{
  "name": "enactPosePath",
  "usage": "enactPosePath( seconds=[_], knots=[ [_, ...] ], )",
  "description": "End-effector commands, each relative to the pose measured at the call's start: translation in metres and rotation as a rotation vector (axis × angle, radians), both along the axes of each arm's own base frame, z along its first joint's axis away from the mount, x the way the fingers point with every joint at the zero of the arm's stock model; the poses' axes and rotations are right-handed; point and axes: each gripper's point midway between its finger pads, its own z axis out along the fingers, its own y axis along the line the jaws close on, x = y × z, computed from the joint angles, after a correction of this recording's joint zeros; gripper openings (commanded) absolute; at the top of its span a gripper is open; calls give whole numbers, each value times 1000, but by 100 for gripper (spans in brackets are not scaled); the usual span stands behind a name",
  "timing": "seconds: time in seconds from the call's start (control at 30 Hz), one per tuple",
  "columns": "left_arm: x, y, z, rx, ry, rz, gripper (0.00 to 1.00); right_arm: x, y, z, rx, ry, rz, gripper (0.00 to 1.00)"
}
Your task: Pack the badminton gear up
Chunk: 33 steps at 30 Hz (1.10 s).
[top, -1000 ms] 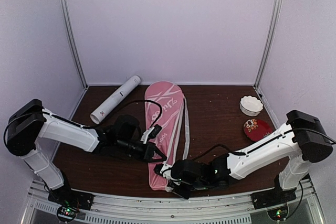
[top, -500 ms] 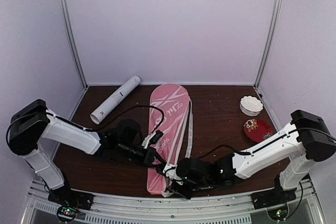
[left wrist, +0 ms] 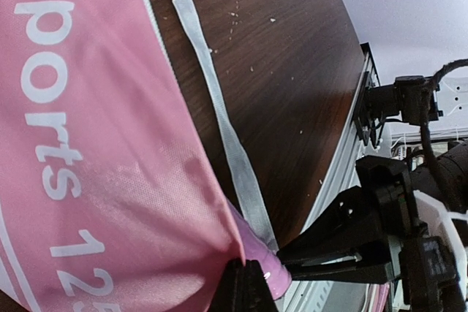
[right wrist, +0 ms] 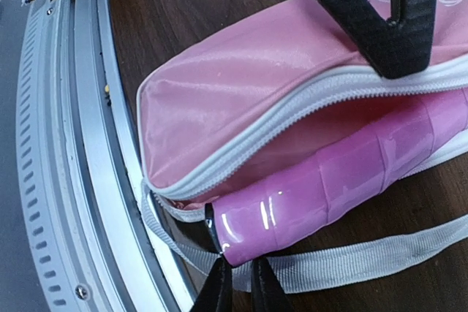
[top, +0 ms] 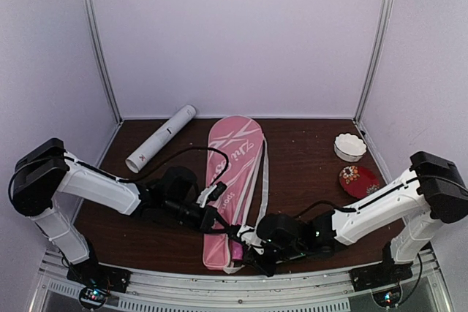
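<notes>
left gripper (left wrist: pixel 245 284) is closed, pinching the edge of the pink cover (top: pixel 228 173) near its open end. right gripper (right wrist: pixel 239 275) sits right next to it at the cover's mouth. Its fingers are almost together with a thin gap, tips against the butt of a pink racquet handle (right wrist: pixel 329 180). Can't tell if it's actually gripping anything.

The zip is open. The handle pokes out of the mouth and the rest of it runs into the cover. A white strap (right wrist: pixel 351 257) passes under the handle, right by the right fingertips.

The cover lies flat on the table (top: pixel 300 173), wide end pointing away from both grippers. The white tube (top: pixel 161 138) is well beyond the left gripper, out on its outer side. The white bowl and red dish (top: pixel 358 180) are well off to the right gripper's outer side, dish the nearer of the two.
</notes>
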Motion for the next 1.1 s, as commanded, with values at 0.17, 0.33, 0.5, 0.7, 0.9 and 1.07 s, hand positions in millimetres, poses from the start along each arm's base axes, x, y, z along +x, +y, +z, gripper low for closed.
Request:
enactPosePath(
  seconds=[0.17, 0.33, 0.5, 0.7, 0.9, 1.07],
  knots=[
    [-10, -8, 21, -75, -12, -56, 0, 14, 48, 24, 117, -20, 10, 1],
    [-11, -10, 20, -87, 2, -56, 0, 16, 54, 16, 88, -32, 29, 0],
    [-10, -11, 18, -86, 14, -51, 0, 17, 53, 3, 53, -27, 24, 0],
    [-9, -7, 15, -58, 9, -39, 13, 13, 42, 3, 56, -38, 20, 17],
    [-2, 0, 30, -37, -67, -15, 26, 15, 34, 17, 72, -50, 6, 25],
    [5, 6, 37, -24, -88, -14, 36, 11, 23, 8, 29, -17, 6, 33]
  ],
)
